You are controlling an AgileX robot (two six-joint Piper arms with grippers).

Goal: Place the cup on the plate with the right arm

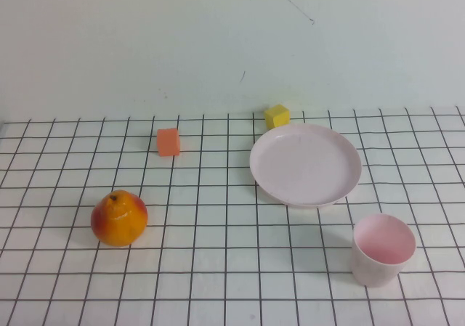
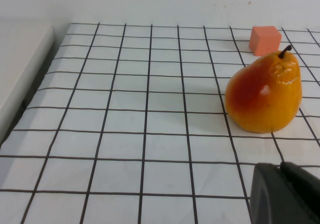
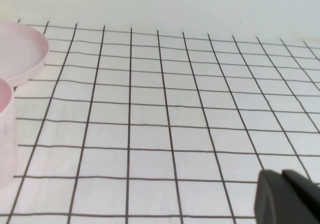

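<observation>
The cup (image 1: 383,248) stood upright on the gridded desk (image 1: 218,268) at the near right, mouth up, just near-right of the plate (image 1: 306,164) and apart from it, so a short lift toward the far left would likely carry it over the rim. Neither arm showed in the high view. The right gripper (image 3: 290,198) sat raised and well right of the cup, not touching it; whether its fingers were released or clenched I cannot tell. The left gripper (image 2: 285,194) lay near the pear (image 2: 264,94), apparently parked; its fingers I cannot tell either.
</observation>
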